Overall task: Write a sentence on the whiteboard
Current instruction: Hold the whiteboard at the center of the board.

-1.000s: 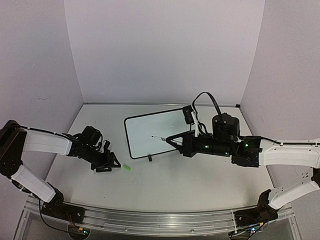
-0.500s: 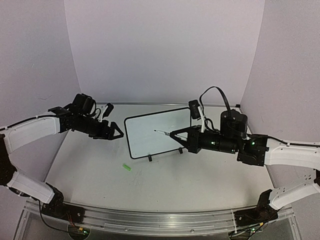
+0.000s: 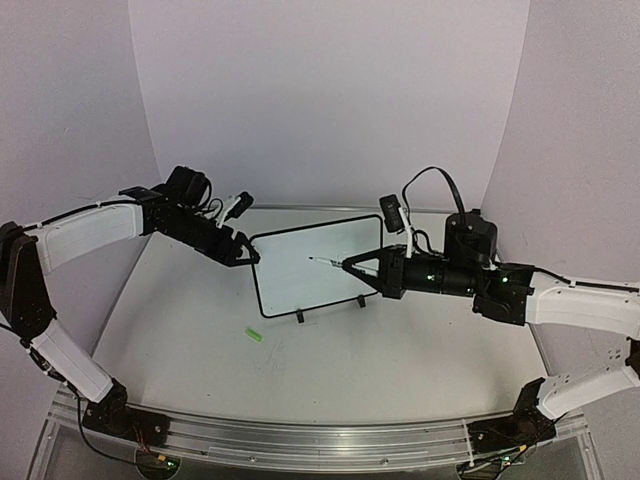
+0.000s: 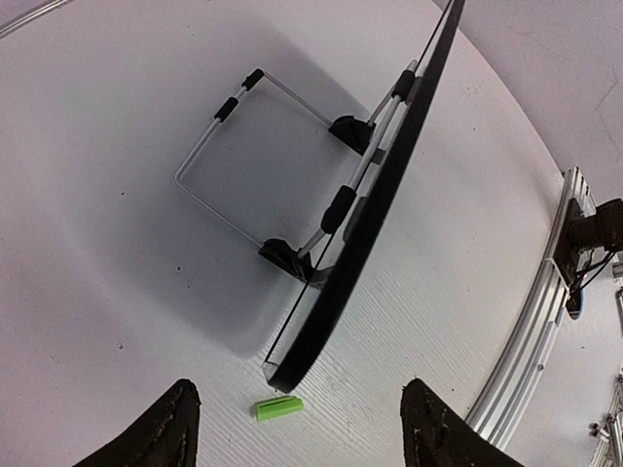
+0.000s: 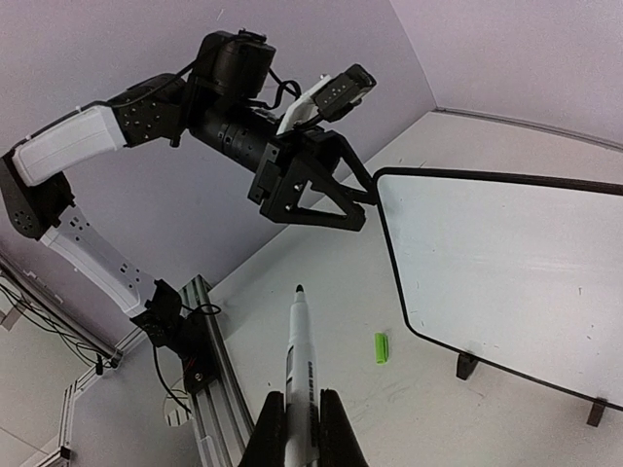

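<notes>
The whiteboard [image 3: 300,275] stands upright on its two black feet at mid-table. Its face is blank in the top view and in the right wrist view [image 5: 506,263]; no green sentence shows. The left wrist view shows it edge-on [image 4: 375,209]. My left gripper [image 3: 246,255] is open and empty at the board's left edge, its jaws spread either side of the near corner [image 4: 307,433]; it also shows in the right wrist view [image 5: 362,209]. My right gripper [image 3: 366,270] is shut on an uncapped white marker [image 5: 298,355], whose tip points left, past the board's left edge.
The green marker cap [image 3: 253,336] lies on the table in front of the board's left corner [image 4: 277,407] [image 5: 381,347]. A wire stand [image 4: 243,156] props the board from behind. An aluminium rail [image 3: 300,435] runs along the near edge. Walls close the back and sides.
My left gripper has risen from the table by the green cap and moved back and right to the board's left edge. My right gripper, still holding the marker, shifted slightly right.
</notes>
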Controlling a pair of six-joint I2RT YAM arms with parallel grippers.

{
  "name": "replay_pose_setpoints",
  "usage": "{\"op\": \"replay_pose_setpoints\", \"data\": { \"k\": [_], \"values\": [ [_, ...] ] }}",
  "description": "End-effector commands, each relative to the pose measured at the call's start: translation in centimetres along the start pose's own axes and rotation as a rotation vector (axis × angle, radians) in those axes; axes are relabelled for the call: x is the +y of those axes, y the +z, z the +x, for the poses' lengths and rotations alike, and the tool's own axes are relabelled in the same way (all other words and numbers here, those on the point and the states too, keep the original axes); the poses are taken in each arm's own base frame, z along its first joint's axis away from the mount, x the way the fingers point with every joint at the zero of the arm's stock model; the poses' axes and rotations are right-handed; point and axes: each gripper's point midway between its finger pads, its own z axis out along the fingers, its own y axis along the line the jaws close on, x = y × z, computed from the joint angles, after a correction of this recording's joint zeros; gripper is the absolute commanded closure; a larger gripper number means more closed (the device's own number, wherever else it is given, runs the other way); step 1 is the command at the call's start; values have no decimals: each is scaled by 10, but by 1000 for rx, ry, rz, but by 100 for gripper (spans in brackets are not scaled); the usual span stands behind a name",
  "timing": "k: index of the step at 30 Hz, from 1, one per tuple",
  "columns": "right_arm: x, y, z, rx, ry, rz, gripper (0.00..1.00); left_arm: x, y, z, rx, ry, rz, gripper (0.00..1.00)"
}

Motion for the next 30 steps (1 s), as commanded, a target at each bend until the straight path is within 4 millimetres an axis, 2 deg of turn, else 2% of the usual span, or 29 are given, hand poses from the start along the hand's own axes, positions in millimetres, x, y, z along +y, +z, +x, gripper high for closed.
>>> {"op": "replay_pose_setpoints", "data": {
  "k": [1,16,30],
  "values": [
    [11,5,-3,-2,-23,-76,100,-1,-1,-9,1,89,5,35],
    [7,21,8,48,-26,-96,100,10,6,-2,18,162,-32,59],
    [-14,31,9,43,-55,29,100,10,8,1,30,183,-28,81]
  ]
}}
